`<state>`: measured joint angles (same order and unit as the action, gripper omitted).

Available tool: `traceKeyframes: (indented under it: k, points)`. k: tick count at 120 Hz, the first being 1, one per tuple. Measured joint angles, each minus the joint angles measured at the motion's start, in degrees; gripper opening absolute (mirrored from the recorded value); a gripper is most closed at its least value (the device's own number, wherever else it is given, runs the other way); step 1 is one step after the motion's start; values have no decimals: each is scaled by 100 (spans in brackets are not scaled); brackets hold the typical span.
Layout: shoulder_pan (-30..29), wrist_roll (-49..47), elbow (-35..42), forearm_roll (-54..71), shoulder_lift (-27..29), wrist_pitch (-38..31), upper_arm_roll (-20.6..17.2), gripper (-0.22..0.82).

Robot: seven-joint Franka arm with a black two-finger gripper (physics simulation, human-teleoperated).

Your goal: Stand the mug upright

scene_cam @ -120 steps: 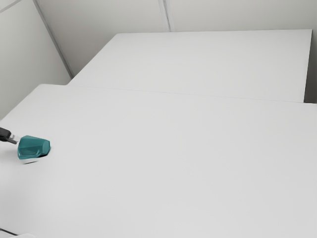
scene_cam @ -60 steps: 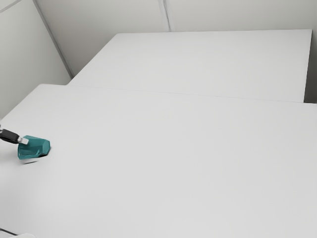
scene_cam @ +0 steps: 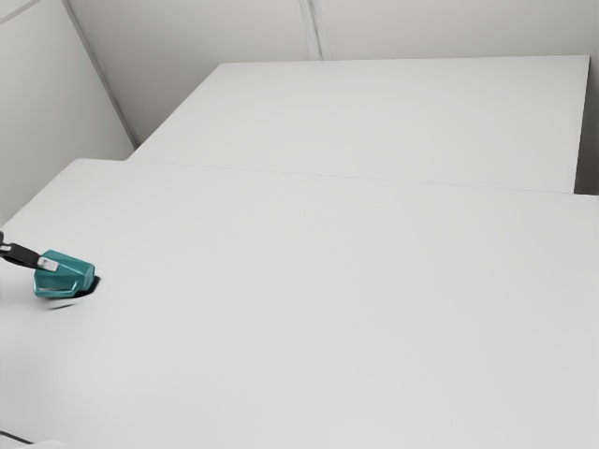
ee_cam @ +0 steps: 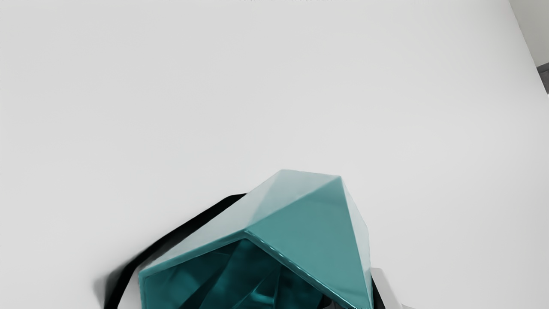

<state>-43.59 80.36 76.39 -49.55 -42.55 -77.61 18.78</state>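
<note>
In the exterior view my gripper (scene_cam: 47, 265) is at the upper side of the teal, faceted mug (scene_cam: 65, 275), near the exterior view's left edge. The mug lies on its side, its mouth facing the arm. In the wrist view the mug (ee_cam: 304, 240) shows its open mouth and dark inside. There my gripper (ee_cam: 357, 300) straddles the mug's wall at the rim, one finger outside and a dark bit of the other inside the mouth. It appears shut on that wall; the inner contact is mostly hidden.
A white table (scene_cam: 328, 309) carries the mug, with a dark shadow beside it. Another white surface (scene_cam: 374, 117) stands behind the table. A white object with a dark line (scene_cam: 42, 443) is at the exterior view's lower left corner.
The gripper has come in from the exterior view's left onto the mug's rim. Since half a second ago the mug has tipped and shifted slightly, and its dark shadow shows more.
</note>
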Motion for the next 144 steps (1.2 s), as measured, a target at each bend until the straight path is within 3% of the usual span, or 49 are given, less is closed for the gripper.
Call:
traceKeyframes:
  k: [39, 76, 100, 126, 144]
  points:
    - [0, 36, 94, -86, 207, -24, -60, -16]
    - [340, 175, 1236, 233, 1377, -926, -456, -16]
    - [407, 89, 2425, 1178, 2587, -2114, -1524, -16]
    - [390, -588, 3931, 2639, 3900, -3606, -2928, -16]
    - [646, -1327, 4565, 3366, 4377, -4332, -3694, -16]
